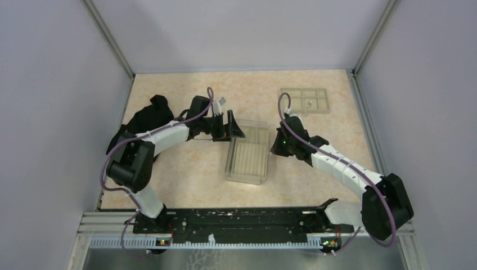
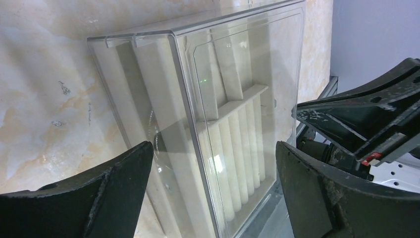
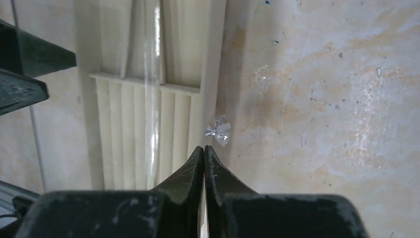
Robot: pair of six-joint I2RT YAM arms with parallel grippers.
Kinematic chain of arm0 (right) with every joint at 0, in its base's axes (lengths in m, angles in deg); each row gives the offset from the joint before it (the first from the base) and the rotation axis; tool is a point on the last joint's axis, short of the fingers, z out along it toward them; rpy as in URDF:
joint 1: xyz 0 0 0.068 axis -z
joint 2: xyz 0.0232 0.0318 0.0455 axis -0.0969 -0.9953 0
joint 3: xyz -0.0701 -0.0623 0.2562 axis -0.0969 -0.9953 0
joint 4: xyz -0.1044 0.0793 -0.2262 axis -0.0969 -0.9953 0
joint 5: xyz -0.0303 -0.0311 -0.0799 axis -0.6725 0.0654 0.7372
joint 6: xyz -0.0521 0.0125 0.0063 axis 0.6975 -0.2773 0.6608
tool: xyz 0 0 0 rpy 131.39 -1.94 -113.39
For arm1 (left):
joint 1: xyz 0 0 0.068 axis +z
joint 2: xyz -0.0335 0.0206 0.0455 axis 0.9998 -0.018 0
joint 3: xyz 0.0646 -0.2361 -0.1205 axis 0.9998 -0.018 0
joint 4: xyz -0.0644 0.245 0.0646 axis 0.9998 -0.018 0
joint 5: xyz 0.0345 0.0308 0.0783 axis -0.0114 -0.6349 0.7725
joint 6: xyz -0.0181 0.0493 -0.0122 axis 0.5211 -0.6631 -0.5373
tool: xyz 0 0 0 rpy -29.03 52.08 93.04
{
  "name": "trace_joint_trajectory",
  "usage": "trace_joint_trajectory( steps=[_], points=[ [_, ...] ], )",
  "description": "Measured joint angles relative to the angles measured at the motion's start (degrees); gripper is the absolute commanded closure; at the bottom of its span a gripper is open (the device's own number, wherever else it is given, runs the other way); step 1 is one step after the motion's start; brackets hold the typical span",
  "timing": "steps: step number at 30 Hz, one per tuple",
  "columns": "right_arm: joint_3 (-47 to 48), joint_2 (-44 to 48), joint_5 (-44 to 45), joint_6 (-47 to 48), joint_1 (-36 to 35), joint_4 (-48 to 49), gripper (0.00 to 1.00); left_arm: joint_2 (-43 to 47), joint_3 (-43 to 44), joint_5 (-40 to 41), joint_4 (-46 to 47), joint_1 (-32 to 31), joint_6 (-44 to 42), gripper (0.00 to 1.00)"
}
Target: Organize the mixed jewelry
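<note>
A clear plastic box [image 1: 247,157] holding a ridged beige tray [image 2: 237,144] lies mid-table. My left gripper [image 1: 230,126] is open at the box's far left corner; in the left wrist view its jaws [image 2: 213,148] stand wide on either side of the box's clear wall, holding nothing. A thin curved wire [image 2: 153,134] shows faintly through that wall. My right gripper [image 1: 275,147] is shut and empty at the box's right side. Just beyond its tips [image 3: 204,148] sits a small clear faceted piece [image 3: 218,133] against the tray's edge. A tiny piece [image 1: 310,103] lies in the beige compartmented tray [image 1: 305,90].
A black cloth [image 1: 154,109] lies at the back left, beside my left arm. The compartmented tray stands at the back right near the wall. Grey walls close in the table on three sides. Bare beige tabletop [image 3: 322,124] shows right of the box.
</note>
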Motion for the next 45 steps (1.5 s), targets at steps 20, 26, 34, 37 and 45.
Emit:
trace_joint_trajectory(
  steps=[20, 26, 34, 37, 45],
  points=[
    [-3.9, -7.7, -7.1, 1.4, -0.9, 4.3, 1.0, 0.3, 0.0, 0.1, -0.1, 0.0, 0.0, 0.01],
    [-1.9, -8.6, -8.9, 3.6, -1.3, 5.0, 1.0, 0.3, 0.3, 0.3, -0.5, 0.0, -0.2, 0.01],
    [-0.1, -8.2, -9.6, 8.5, 0.7, 1.8, 1.0, 0.3, 3.6, 2.3, -3.8, 0.2, -2.3, 0.01],
    [0.5, -6.5, -8.8, 10.0, 4.8, -1.1, 0.86, 0.3, 5.5, 3.3, -5.9, 0.7, -3.2, 0.01],
    [14.9, -7.4, -2.8, 11.3, 23.9, -9.3, 0.63, 2.1, 16.5, 9.5, -14.0, 1.3, -7.5, 0.01]
  ],
)
